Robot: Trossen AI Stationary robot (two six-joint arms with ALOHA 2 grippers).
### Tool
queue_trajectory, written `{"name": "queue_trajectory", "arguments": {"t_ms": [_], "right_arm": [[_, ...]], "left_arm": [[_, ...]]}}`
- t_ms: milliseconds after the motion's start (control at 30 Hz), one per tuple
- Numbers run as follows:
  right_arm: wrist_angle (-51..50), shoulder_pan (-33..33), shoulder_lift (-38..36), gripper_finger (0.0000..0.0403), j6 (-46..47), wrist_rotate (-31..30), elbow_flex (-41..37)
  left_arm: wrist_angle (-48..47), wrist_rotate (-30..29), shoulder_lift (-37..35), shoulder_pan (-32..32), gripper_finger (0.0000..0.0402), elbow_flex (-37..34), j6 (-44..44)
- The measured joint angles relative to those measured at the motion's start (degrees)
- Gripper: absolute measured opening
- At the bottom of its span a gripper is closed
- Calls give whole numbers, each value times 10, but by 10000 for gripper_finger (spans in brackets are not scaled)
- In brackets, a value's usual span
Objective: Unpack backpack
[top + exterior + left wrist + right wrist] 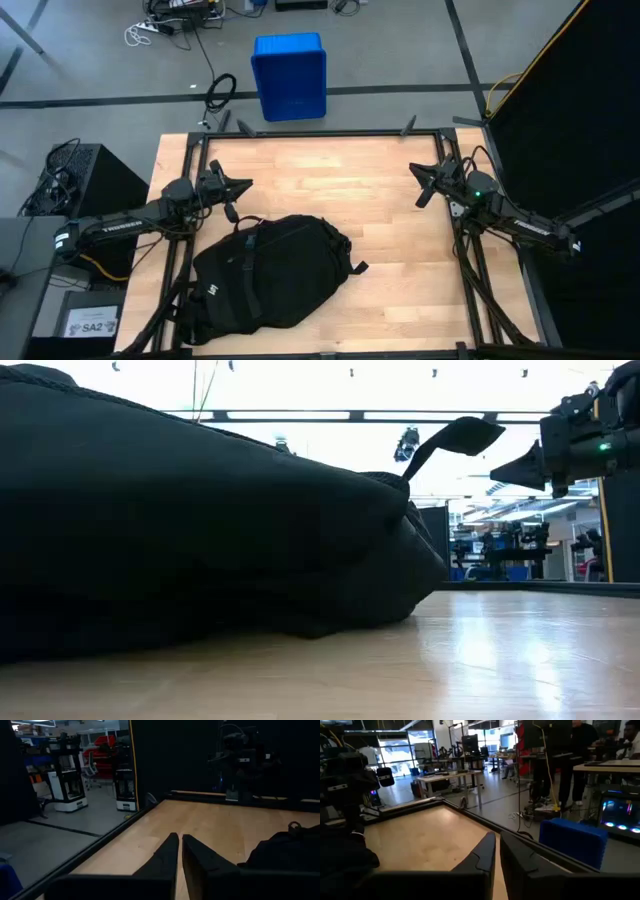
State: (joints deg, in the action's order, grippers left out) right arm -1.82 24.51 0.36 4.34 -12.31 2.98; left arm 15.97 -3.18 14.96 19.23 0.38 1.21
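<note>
Backpack (268, 282) lies flat on the near-left part of the wooden tabletop (390, 210), black, soft, slumped, small white mark on the fabric toward its near end; 1 strap end sticks out toward the right at (357, 267). In the low view the backpack (200, 520) fills most of the frame, resting on the wood, with a strap tab (455, 438) curling up off its top. Left claw (243, 184) sits just past the backpack's far edge, at the left side of the tabletop, pointing inward, apart from the fabric; its 2 fingers (165, 857) are pressed nearly together, closed on nothing. Left wrist view shows bare wood ahead and a corner of the backpack (285, 852) beside the fingers. Right claw (420, 199) is well apart from the backpack, over the far-right part of the tabletop, tip pointing inward; fingers (487, 851) closed, holding nothing. Low view catches the right claw (497, 470) raised above the wood. Beyond the tabletop's far edge, a blue plastic crate (289, 76) stands on the floor, cables (221, 92) near it. Black box (85, 180) sits off the left side.
</note>
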Motion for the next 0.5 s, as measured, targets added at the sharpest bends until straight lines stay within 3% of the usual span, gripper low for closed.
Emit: {"name": "queue_trajectory", "arguments": {"t_ms": [500], "right_arm": [[0,0,0,3,0,0,0]], "left_arm": [[0,0,0,0,0,0,0]]}}
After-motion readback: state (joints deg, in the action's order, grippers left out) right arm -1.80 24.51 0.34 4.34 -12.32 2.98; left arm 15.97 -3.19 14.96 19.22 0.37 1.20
